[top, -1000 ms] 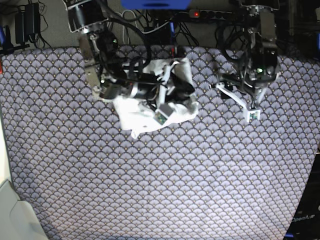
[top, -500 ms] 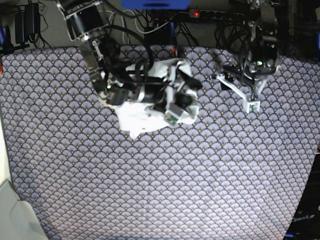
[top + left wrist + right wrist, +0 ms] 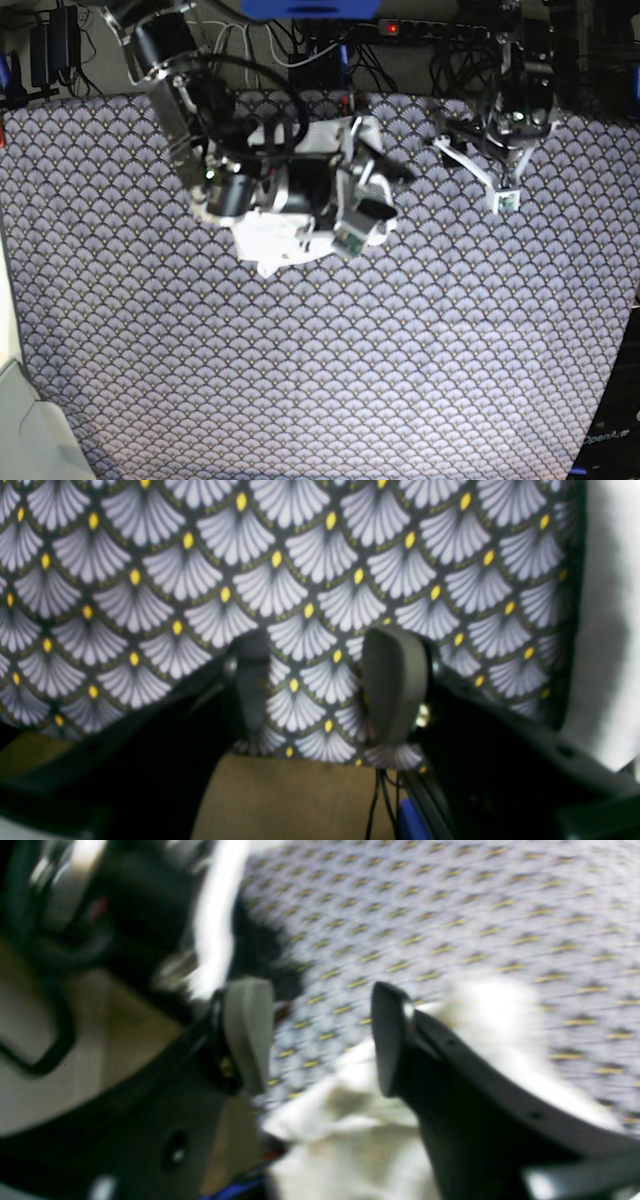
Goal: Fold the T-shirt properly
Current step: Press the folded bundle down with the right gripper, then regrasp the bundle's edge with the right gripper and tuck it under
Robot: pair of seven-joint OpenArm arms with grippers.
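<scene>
Looks like a robotics lab setup: a bench under a fan-patterned cloth (image 3: pixel 330 360), a power strip (image 3: pixel 425 27) with a red light, and cables (image 3: pixel 300 45) tangled along the back

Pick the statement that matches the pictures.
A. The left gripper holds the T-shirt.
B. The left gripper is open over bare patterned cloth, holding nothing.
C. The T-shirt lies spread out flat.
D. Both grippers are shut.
B: in the left wrist view the left gripper has its jaws apart, with only the patterned cloth between them.
</scene>
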